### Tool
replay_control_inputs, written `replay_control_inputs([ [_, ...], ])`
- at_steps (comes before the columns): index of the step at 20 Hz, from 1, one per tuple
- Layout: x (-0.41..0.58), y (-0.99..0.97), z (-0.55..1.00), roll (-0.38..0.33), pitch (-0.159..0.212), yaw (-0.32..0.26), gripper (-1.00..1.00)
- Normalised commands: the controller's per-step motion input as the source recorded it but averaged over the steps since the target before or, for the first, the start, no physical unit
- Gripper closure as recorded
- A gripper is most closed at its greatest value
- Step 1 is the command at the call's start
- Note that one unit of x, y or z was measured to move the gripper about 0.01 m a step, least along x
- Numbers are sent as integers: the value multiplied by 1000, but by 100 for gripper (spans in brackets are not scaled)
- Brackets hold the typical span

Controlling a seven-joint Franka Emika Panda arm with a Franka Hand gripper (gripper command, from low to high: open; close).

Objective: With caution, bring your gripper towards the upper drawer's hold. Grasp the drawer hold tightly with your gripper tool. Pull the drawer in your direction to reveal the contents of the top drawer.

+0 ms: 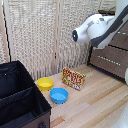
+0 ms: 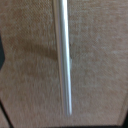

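Arm [image 1: 97, 27] white/grey, reaching to dresser [image 1: 112, 60] at exterior view's right, gripper hidden, open/shut unclear, bar [image 2: 64, 55] silvery, close in wrist view, across brown drawer [image 2: 30, 65], yellow bowl [image 1: 45, 83], blue bowl [image 1: 59, 95], snack box [image 1: 73, 78] on wood floor [image 1: 95, 107], black bin [image 1: 20, 97].

The exterior view looks from off the arm, above floor level and downward, across a pale wood floor [image 1: 95, 100] toward a woven screen [image 1: 40, 35]; it stands well back, taking in the robot arm [image 1: 97, 27] and the brown dresser [image 1: 112, 55] at the exterior view's right. The wrist view sits very near the upper drawer [image 2: 30, 60], facing its brown front squarely (so close that the grain blurs), with the drawer hold [image 2: 65, 55] running the length of the picture. The two views share only the dresser; its silvery holds can be made out in the exterior view
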Motion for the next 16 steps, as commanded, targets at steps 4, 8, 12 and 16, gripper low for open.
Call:
replay_control_inputs([
  [4, 51, -509, 9, -11, -33, 44, 100],
  [8, 60, -26, 0, -6, 0, 15, 100],
  [12, 24, -131, 0, 3, 0, -14, 100],
  [16, 10, -142, 0, 10, 0, -13, 100],
])
